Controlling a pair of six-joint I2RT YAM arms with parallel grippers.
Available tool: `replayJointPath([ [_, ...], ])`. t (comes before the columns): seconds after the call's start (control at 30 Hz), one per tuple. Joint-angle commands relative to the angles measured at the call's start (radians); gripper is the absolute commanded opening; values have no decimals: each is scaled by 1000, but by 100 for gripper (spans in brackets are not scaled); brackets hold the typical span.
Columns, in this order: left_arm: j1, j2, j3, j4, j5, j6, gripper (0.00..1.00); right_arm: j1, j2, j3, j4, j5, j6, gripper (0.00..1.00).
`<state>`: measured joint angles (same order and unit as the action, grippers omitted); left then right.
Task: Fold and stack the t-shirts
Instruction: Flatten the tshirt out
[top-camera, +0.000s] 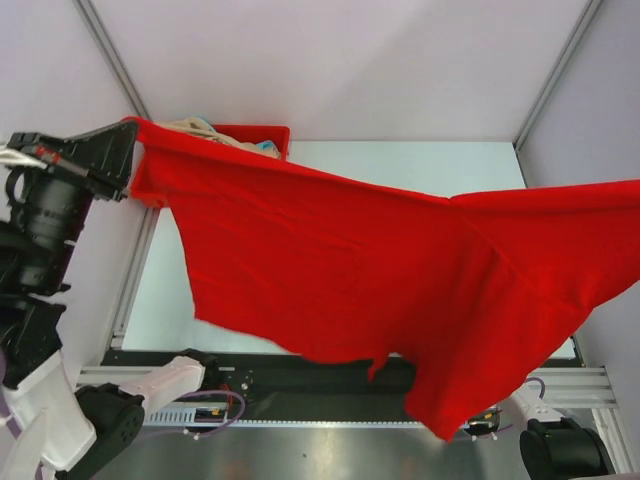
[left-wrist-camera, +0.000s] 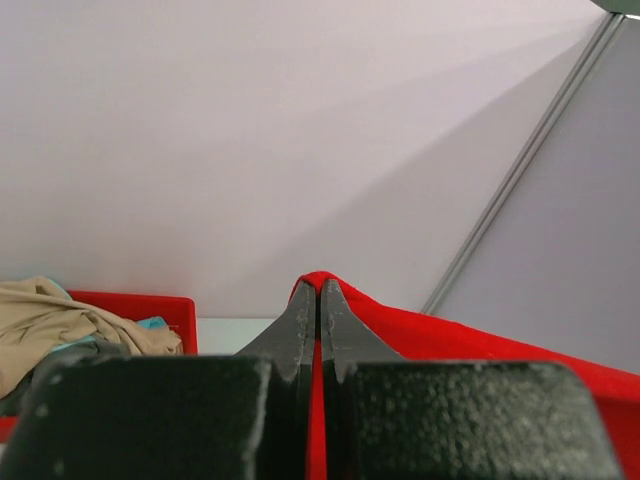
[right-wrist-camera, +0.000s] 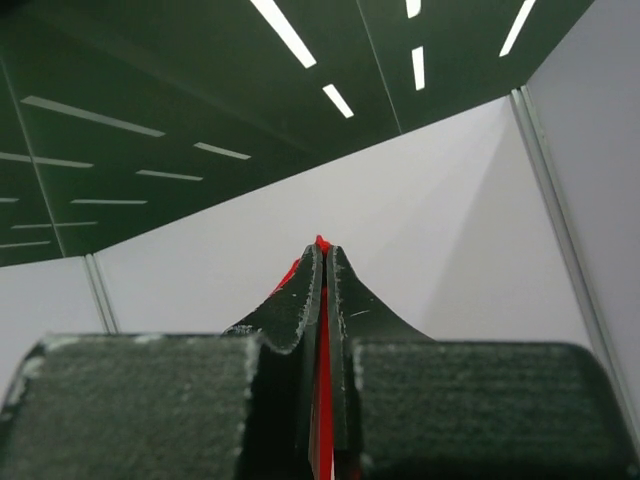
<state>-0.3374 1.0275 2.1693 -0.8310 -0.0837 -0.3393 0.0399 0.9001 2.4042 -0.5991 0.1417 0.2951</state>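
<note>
The bright red t-shirt (top-camera: 350, 270) hangs spread in the air above the table, stretched between both grippers. My left gripper (top-camera: 128, 152) is shut on its upper left corner, high at the left. In the left wrist view the fingers (left-wrist-camera: 300, 330) pinch red cloth (left-wrist-camera: 450, 335). My right gripper (right-wrist-camera: 325, 255) is out of the top view, past the right edge. It is shut on a thin fold of the red shirt (right-wrist-camera: 322, 360). A beige-tan shirt (left-wrist-camera: 60, 320) and a light blue one (left-wrist-camera: 152, 323) lie crumpled in the red tray (left-wrist-camera: 150, 303). The grey shirt is partly visible under the beige one.
The red plastic tray (top-camera: 262, 133) stands at the back left of the white table (top-camera: 420, 165), partly hidden by the hanging shirt. White walls and aluminium posts (top-camera: 555, 70) enclose the cell. The arm bases (top-camera: 110, 410) sit at the near edge.
</note>
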Motion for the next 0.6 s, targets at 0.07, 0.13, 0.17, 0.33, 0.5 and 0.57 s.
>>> replayJointPath([
  [0.07,-5,123,-38,80,-30,23,0,43,97,-65,59,65,-69,0],
  [0.13,-5,121,-94,128,-45,32,0,80,100,-120,70,105,-105,0],
  [0.17,-5,121,-123,153,-60,34,0,90,102,-160,71,131,-115,0],
  [0.33,-5,137,-115,158,-87,33,0,126,132,-151,32,165,-172,0],
  [0.5,-5,121,-102,167,-80,8,0,144,163,-68,-7,176,-191,0],
  [0.57,-5,106,-98,171,-70,3,0,149,163,-51,-22,167,-188,0],
])
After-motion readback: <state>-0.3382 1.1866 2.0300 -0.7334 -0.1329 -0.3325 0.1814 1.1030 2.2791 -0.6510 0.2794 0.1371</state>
